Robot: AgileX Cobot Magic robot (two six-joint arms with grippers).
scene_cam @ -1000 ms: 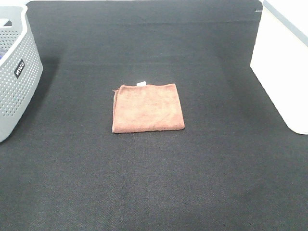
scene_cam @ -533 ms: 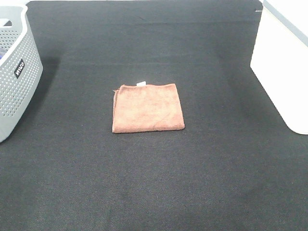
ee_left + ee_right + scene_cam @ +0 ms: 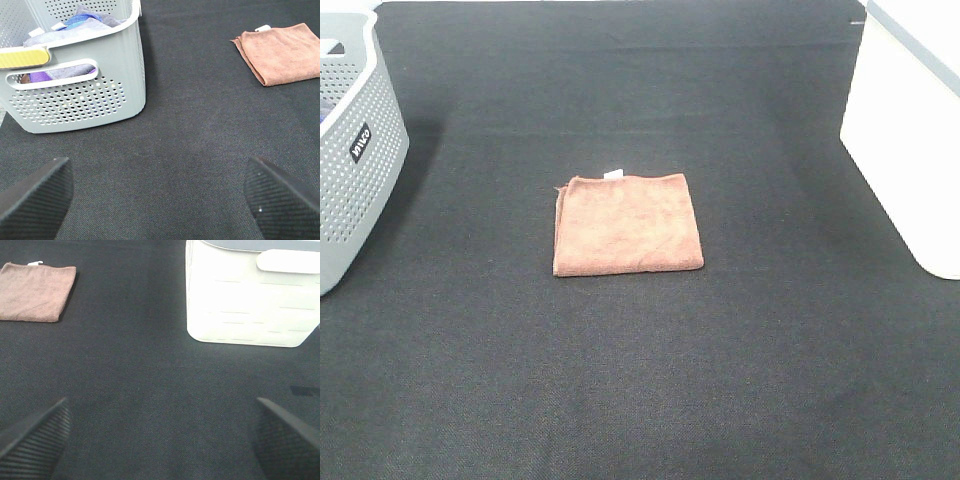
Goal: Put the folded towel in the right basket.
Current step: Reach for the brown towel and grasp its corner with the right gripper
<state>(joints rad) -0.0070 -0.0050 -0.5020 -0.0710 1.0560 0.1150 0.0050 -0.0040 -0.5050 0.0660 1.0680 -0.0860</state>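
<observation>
Underneath everything, a black woven-cloth counter (image 3: 640, 400). At its right edge, a white rounded plastic basket (image 3: 910, 170), the goal. At the left edge, a grey perforated plastic basket (image 3: 350, 170) holding blue and purple cloths (image 3: 82, 20), to be left alone. Lying flat near the counter's middle, well apart from both baskets: the brown folded terry towel (image 3: 628, 225), not yet touched, with a small white tag (image 3: 613, 174) poking from its far edge.

Neither arm visible from the high camera. From the wrist views: left pincer (image 3: 160, 200) spread wide and empty, near the grey basket; right pincer (image 3: 160, 445) likewise spread wide and empty, with towel and white basket both ahead.

Step in hand, judging by that: reaching for the towel, probably with the right pincer. To do it well:
- Come down over the edge nearer the white basket.
- Keep the gap wide until low.
- Press into the cloth and pinch all layers together, so as not to unfold it.
- Lift clear of the counter before swinging across.
- Carry high enough to clear the white wall, then let go inside.
</observation>
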